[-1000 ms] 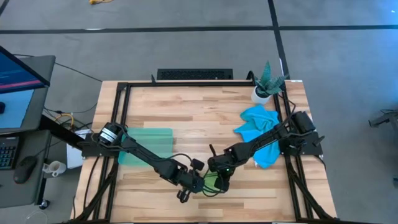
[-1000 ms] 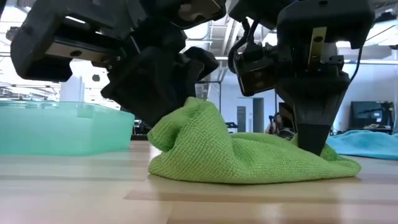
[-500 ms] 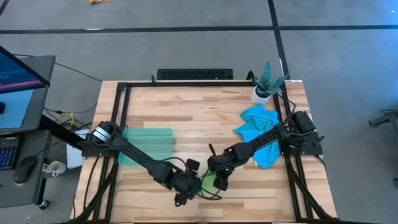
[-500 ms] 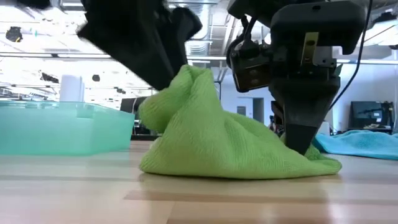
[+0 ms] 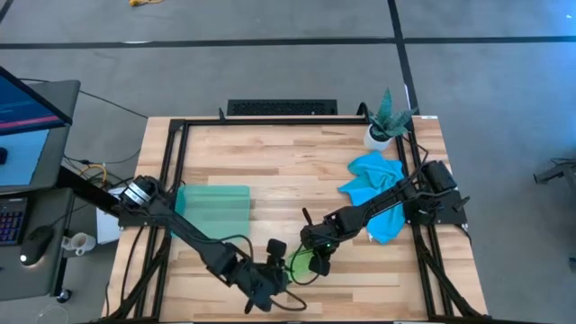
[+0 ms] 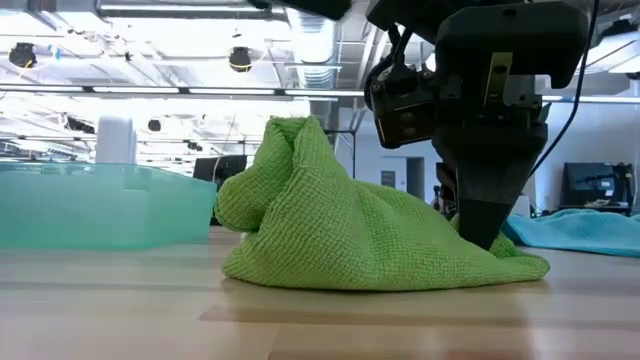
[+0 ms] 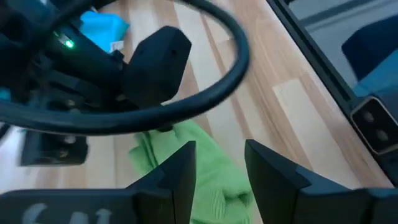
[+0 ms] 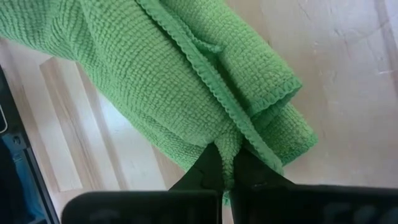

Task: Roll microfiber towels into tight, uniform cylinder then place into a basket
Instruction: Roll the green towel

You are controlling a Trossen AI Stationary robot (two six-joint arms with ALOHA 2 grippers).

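The lime green towel (image 6: 340, 220) lies bunched on the table near its near edge, its left part standing in a peak; it also shows in the high view (image 5: 302, 262). My right gripper (image 6: 485, 228) is shut on the towel's right end. My left gripper (image 7: 219, 158) is open and empty, above the towel and on its near-left side (image 5: 270, 277). The sky blue towel (image 5: 376, 184) lies crumpled at the right. The teal basket (image 5: 216, 209) stands at the left. My right gripper pinches a bunched, hemmed fold (image 8: 227, 147) at the green towel's right end between its two fingers. The fingers (image 6: 490, 205) point down from above. That end sits low at the table; the rest of the towel lies slack on the wood.
A potted plant (image 5: 387, 121) stands at the far right corner, behind the blue towel. The black frame rails (image 5: 175, 171) run along the table's sides. The basket (image 6: 100, 205) lies to the left of the green towel, with bare wood between them.
My left gripper has pulled the green towel's left part up into a peak, then come off it and gone up and toward the table's near edge. The peak stays standing. The towel's right end has stayed at the table under my right gripper.
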